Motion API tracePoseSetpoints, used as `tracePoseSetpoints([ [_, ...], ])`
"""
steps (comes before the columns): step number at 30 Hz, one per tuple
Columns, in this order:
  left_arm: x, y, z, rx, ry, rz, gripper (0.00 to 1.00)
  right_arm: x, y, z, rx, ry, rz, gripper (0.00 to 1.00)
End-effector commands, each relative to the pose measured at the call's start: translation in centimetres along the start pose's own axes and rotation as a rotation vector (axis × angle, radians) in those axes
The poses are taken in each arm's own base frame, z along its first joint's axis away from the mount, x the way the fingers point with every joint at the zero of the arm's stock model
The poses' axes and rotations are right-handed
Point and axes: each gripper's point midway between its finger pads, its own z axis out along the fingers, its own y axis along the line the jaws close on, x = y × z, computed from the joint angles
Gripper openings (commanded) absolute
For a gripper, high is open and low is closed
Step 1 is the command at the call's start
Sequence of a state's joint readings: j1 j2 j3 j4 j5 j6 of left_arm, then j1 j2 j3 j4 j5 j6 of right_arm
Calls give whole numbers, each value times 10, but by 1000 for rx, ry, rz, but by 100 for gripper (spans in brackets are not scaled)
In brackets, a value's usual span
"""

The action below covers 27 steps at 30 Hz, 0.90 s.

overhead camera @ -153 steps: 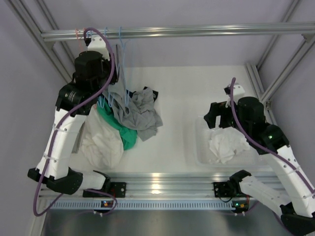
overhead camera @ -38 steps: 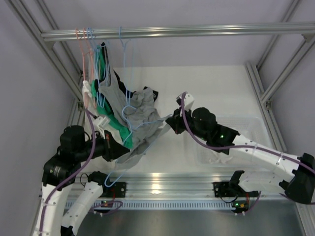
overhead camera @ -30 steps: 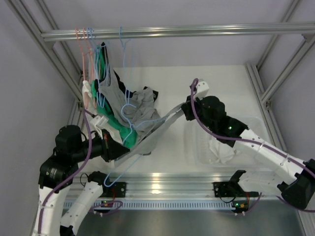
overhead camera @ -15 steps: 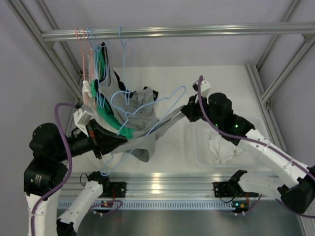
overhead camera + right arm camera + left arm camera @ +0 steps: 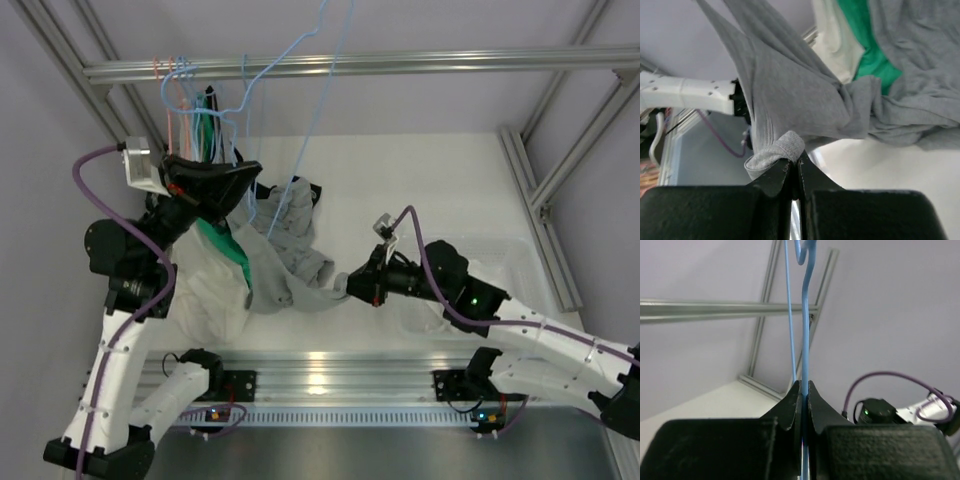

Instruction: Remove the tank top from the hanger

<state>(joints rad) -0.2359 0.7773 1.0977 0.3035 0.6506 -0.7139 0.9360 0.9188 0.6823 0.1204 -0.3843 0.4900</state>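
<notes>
Nearest me, the right gripper [image 5: 352, 287] sits low over the tabletop [image 5: 420, 190], its jaws pressed together on a rolled edge of the grey tank top [image 5: 790, 100]. From that pinch the cloth runs off to the left, stretched up off the tabletop towards the hanger, with a green garment [image 5: 232, 255] and a white garment [image 5: 205, 300] just beside it. A clear bin [image 5: 520, 260] stands behind the right arm.

Further back and much higher, the left gripper [image 5: 803, 390] is clamped tight on the blue wire of the hanger [image 5: 805, 330], holding it tipped so that one shoulder end pokes up past the rail [image 5: 400, 63] and its hook points left. In the wrist view the wire above the jaws is bare, with no cloth on it. Other hangers are hooked on the rail at the far left.

So I would judge the job not yet done: the top does not look clearly off the hanger; one arm has each piece, but they are not clearly apart. The hanger's lower end is lost among the clothes from above, so I cannot tell whether a strap is caught there. What seems left is getting the top clear of the hanger, then letting go of the cloth and parking the hanger
</notes>
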Motion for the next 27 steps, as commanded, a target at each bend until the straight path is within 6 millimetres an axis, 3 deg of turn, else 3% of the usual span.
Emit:
tracePoseSetpoints([
  [1, -60, -19, 19, 65, -172, 133, 0, -9, -40, -22, 281, -59, -3, 0],
  [3, -62, -15, 20, 43, -175, 185, 0, -5, -51, -30, 336, -55, -21, 0],
  [5, -50, -9, 21, 66, -152, 223, 0, 8, -30, -20, 195, -7, -18, 0],
  [9, -37, -11, 28, 141, -151, 208, 0, 9, -28, -5, 191, 15, 0, 0],
  [11, -33, 9, 32, 34, -140, 172, 0, -2, -46, 0, 303, -15, 12, 0],
  [12, -30, 17, 33, -11, -113, 160, 0, 5, -57, -3, 366, 13, 20, 0],
  [13, -36, 13, 33, -26, -98, 173, 0, 5, -69, -5, 432, 9, 24, 0],
  [15, -14, 18, 24, -58, 13, 154, 0, 16, -91, -11, 540, 12, 41, 0],
  [19, 13, 11, -19, -146, 110, 154, 0, 65, -120, -10, 615, 123, 69, 0],
  [20, 34, 22, -32, -202, 176, 129, 0, 73, -117, -4, 585, 151, 73, 0],
  [21, 40, 25, -39, -232, 198, 123, 0, 79, -116, 1, 563, 167, 73, 2],
  [22, 43, 23, -48, -250, 212, 126, 0, 85, -118, 10, 540, 186, 71, 4],
  [23, 49, 26, -54, -273, 241, 126, 0, 93, -115, 16, 510, 216, 72, 13],
  [25, 68, 42, -68, -374, 321, 78, 0, 94, -114, 29, 490, 222, 58, 39],
  [27, 72, 51, -72, -427, 358, 71, 0, 93, -123, 30, 537, 209, 59, 56],
])
